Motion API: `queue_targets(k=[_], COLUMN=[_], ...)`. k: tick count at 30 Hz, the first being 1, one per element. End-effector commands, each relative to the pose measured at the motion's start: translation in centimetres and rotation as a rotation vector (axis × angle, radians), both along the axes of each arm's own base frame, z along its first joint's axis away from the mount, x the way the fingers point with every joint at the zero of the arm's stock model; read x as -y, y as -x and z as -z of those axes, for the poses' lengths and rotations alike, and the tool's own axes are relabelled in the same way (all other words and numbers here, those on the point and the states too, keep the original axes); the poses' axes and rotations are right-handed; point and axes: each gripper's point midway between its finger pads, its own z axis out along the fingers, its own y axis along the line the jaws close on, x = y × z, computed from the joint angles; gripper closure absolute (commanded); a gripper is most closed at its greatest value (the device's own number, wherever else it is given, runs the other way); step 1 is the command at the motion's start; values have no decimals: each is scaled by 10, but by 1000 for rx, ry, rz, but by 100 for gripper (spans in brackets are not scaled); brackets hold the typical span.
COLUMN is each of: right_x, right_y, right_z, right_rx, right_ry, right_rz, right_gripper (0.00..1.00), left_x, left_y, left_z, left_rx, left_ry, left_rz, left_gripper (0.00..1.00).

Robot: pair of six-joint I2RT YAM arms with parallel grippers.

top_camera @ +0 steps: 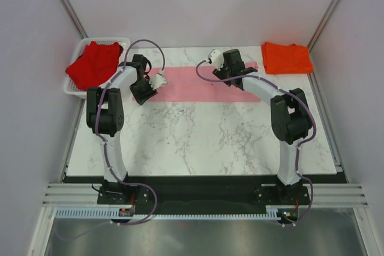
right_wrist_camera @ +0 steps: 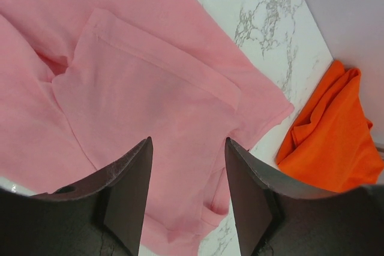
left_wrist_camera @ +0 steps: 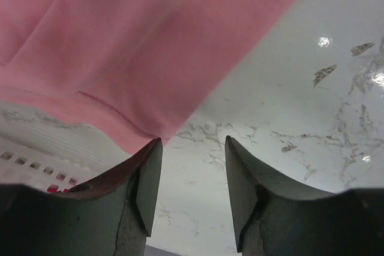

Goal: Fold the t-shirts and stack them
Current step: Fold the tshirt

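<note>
The pink t-shirt [top_camera: 180, 85] is laid as a flat strip at the upper middle of the tabletop [top_camera: 198, 142]. It is judged soft and limp, and is best pinched at a hem corner. The left gripper [left_wrist_camera: 192, 148] and right gripper [right_wrist_camera: 189, 148] are both parted and empty.

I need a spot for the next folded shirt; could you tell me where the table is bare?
Bare: the marble table, near half, between left arm and right arm, this side of the pink t-shirt. Crowded: the far edge, basket with red t-shirt left, orange t-shirt right.
</note>
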Motion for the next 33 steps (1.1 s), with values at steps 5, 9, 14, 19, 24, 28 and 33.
queue_targets(k=[5, 9, 14, 19, 24, 28, 33], right_x=[12, 15, 15, 11, 10, 11, 12], right_y=[14, 19, 19, 17, 15, 15, 20], right_z=[-20, -17, -19, -19, -19, -21, -24], right_rx=[20, 12, 16, 12, 7, 8, 8], right_ry=[-29, -26, -26, -39, -38, -40, -42], right_rz=[40, 44, 41, 36, 33, 35, 38], right_gripper=[40, 40, 40, 40, 40, 40, 40], left_x=[-9, -6, -4, -6, -12, -11, -6], left_y=[-22, -24, -23, -24, -16, -11, 4], left_z=[12, 13, 5, 9, 30, 37, 16], left_rx=[11, 13, 28, 24, -27, -46, -31], left_ry=[-46, -30, -14, -25, -58, -50, -18], left_rz=[-13, -29, -36, -42, -47, -70, -73], left_gripper=[47, 48, 51, 52, 74, 88, 98])
